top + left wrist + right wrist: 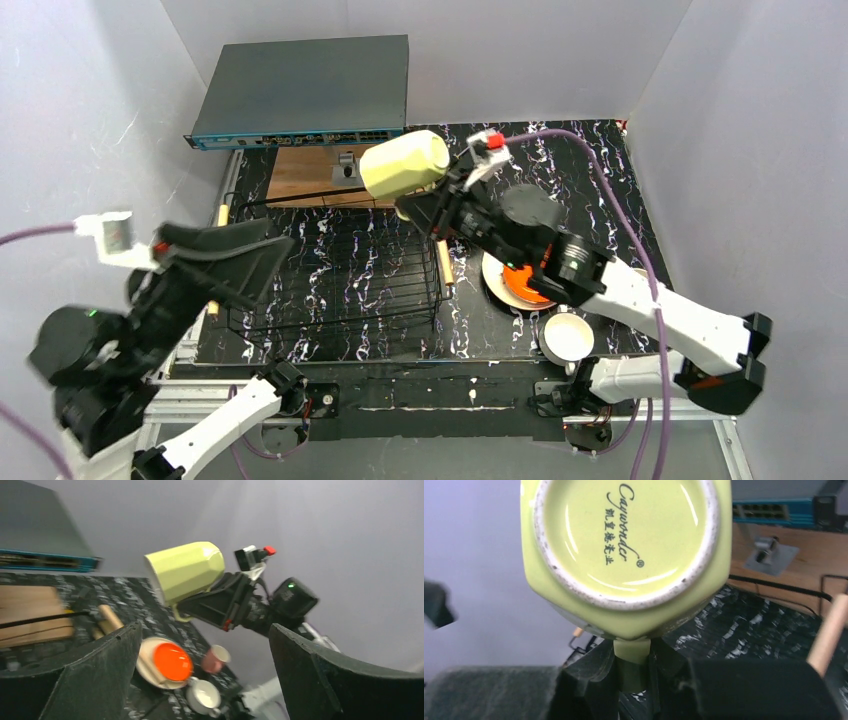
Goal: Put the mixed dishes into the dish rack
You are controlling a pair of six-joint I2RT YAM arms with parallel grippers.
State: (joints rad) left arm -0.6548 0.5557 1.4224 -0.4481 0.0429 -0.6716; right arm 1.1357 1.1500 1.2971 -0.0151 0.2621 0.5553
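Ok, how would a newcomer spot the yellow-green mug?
Find the black wire dish rack mid-table. Above its far right corner, the right arm's fingers pinch the yellow-green mug by its handle. It is the only dish in the air.

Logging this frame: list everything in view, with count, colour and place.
yellow-green mug: 1, yellow-green, in the air above the rack's far right corner
dish rack: 1, black wire, table centre
orange plate: 1, orange, on the cream plate
cream plate: 1, cream, right of the rack
white cup: 1, white, near right arm base
pink mug: 1, pink, beside the plates
wooden board: 1, brown, behind the rack
network switch: 1, grey-blue, far edge
left gripper: black, open, left of the rack
right gripper: black, shut on mug handle
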